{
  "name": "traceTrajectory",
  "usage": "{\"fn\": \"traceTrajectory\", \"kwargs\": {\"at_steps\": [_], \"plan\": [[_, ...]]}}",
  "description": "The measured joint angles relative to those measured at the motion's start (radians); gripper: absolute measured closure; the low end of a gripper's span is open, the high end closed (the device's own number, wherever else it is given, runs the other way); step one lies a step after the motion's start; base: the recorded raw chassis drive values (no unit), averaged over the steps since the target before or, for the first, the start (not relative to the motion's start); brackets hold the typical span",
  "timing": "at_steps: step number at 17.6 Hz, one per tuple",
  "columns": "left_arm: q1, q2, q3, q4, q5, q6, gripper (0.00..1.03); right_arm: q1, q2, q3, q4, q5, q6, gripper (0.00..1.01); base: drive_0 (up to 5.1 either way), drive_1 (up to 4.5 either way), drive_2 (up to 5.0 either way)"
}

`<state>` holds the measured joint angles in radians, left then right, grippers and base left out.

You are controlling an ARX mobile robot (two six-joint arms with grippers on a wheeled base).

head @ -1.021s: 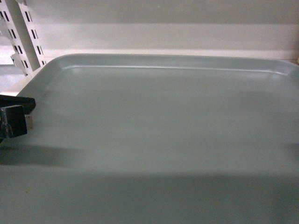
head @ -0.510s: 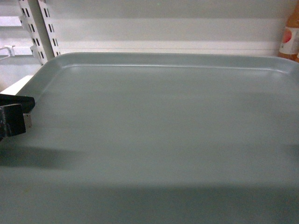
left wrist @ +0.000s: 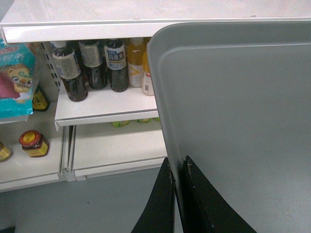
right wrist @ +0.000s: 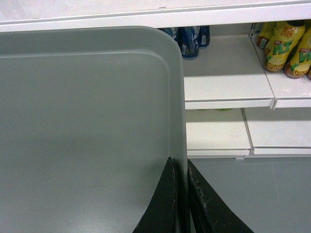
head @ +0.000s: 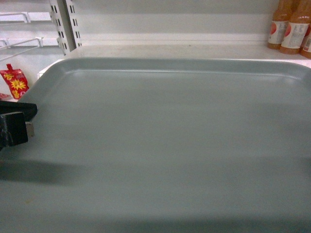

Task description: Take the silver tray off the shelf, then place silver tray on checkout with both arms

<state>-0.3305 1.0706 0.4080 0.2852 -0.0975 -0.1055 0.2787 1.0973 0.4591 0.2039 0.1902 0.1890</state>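
Tray: I am seeing the silver tray (head: 175,145) filling nearly all of my head view, its far rim lying just in front of the white shelf (head: 170,51); it is hanging in front of the shelving, carried at both side edges.
Left hand: the left hand (left wrist: 179,194) is gripping the tray's left rim, one black finger under the edge and one over it, clenched on the rim. In the head view I am only catching its black body (head: 14,127) at the left edge.
Right hand: the right hand (right wrist: 181,199) is pinching the tray's right rim the same way, its fingers closed on the edge short of the tray's far corner.
Shelf, left side: I am looking at dark drink bottles (left wrist: 92,63) standing on a lower shelf board beside the tray's corner, a jar with a red lid (left wrist: 34,143) further down, and a red pouch (head: 15,82) in the head view.
Shelf, right side: yellow bottles (right wrist: 284,46) are standing on the board to the right of the tray, and orange bottles (head: 289,26) are showing at the head view's top right.
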Motion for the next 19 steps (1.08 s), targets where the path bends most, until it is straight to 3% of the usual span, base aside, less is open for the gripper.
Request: {"fn": "traceTrajectory", "kwargs": {"at_steps": [19], "plan": [[0.000,0.002,0.001,-0.002,0.000,0.000,0.99,0.000,0.001,0.002,-0.002,0.000,-0.002,0.98,0.1,-4.08,4.3]]}}
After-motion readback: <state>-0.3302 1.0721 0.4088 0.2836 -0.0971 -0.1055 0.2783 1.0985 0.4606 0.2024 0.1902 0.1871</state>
